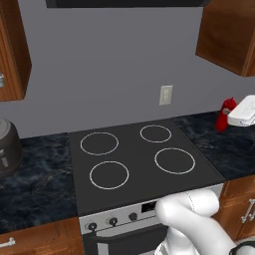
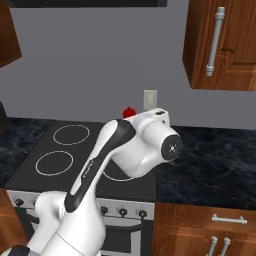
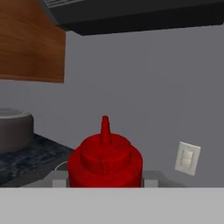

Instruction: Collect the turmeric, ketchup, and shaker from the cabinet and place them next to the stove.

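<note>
Claw (image 3: pixel 105 180) narrowly parted — clamped round the ketchup (image 3: pixel 105 162).

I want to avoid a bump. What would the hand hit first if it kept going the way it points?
Holding the ketchup, the hand points across the stove; the grey wall seems first, though depth is unclear.

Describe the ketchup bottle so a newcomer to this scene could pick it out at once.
Start at the black stove with four white rings. In the air above it, by the wall outlet, the gripper holds the ketchup: the one bright red thing, with a ribbed cap and pointed nozzle.
</note>
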